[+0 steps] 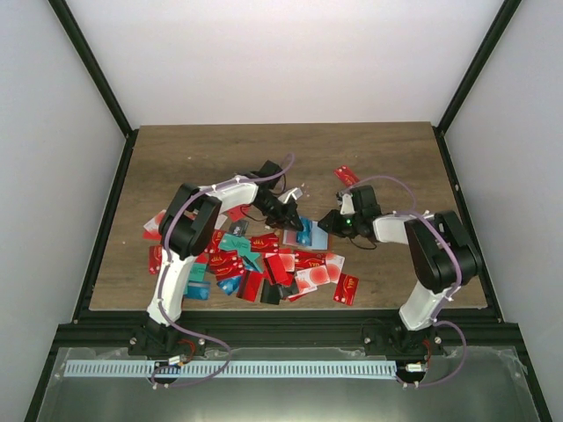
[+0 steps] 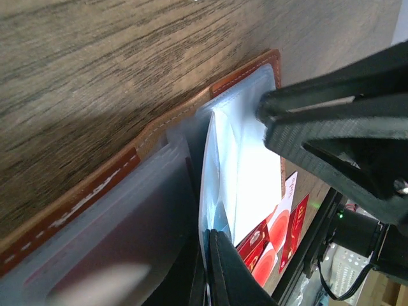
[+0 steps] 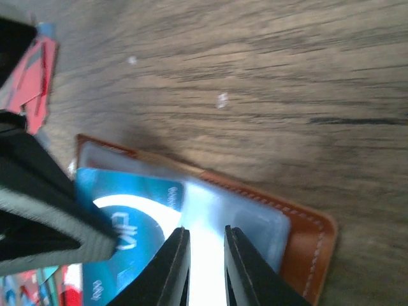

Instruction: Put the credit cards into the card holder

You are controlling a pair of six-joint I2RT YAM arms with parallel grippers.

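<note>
Left wrist view: card holder [image 2: 89, 194] lies open on the bench [image 1: 220, 158], brown stitched cover down and pale clear sleeves fanned up. Left claw [image 2: 207, 271] is together, pinched on the edge of one sleeve leaf and holding it lifted clear of the others.

Right wrist view: right claw [image 3: 205, 233] sits over the holder's sleeves, jaws nearly together with a thin gap showing. Cannot tell whether it pinches a leaf or only rests against it. A teal card [image 3: 127, 223] lies in a sleeve just beside its tips, apparently most of the way in.

Top view: both claws meet at mid-bench over the holder. The loose credit cards [image 1: 251, 264] lie heaped in front of the left arm, touching or just beside the holder. A few red ones lie apart, near the right arm.

Step in hand, as judged: seating a card while the left claw keeps the pocket open. Most of the cards are not yet in.

Next move calls for: pushing the teal card fully home if it is proud of the sleeve. The right claw can then fetch a single card from the heap without dragging its neighbours, with the left grip unchanged.
</note>
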